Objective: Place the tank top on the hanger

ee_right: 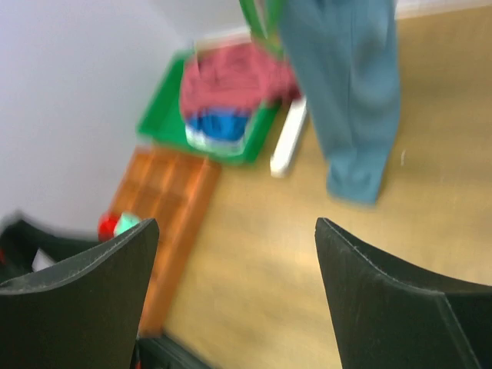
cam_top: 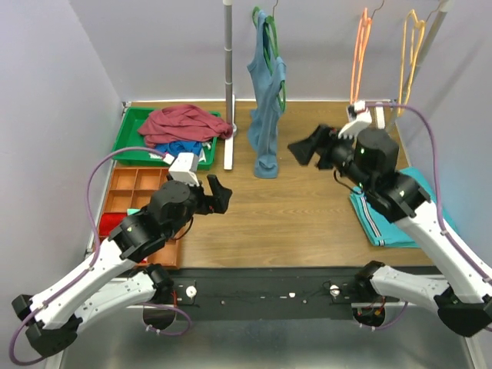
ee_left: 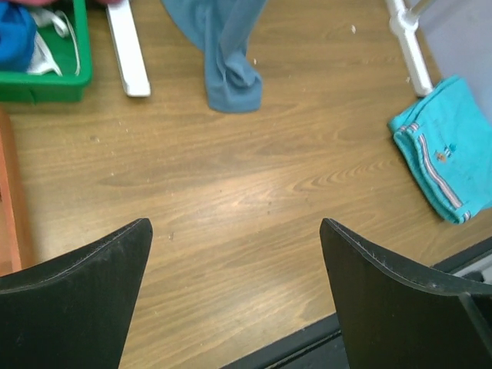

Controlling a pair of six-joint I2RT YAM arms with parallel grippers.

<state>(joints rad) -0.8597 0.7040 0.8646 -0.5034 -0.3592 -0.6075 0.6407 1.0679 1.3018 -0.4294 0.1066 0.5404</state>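
Note:
The slate-blue tank top (cam_top: 266,115) hangs on the dark-green hanger (cam_top: 270,46) from the rack at the back; its hem reaches the table. The hem shows in the left wrist view (ee_left: 227,61) and the body in the right wrist view (ee_right: 350,92), with a bit of green hanger (ee_right: 254,17) above. My left gripper (cam_top: 220,194) is open and empty over the table left of centre. My right gripper (cam_top: 306,151) is open and empty, just right of the tank top and apart from it.
A green bin (cam_top: 131,131) holds a maroon garment (cam_top: 184,123). An orange tray (cam_top: 131,192) lies at the left. A folded teal cloth (cam_top: 384,215) lies at the right. Orange (cam_top: 359,54) and yellow (cam_top: 411,46) hangers hang at the back right. The white rack pole (cam_top: 229,84) stands beside the tank top.

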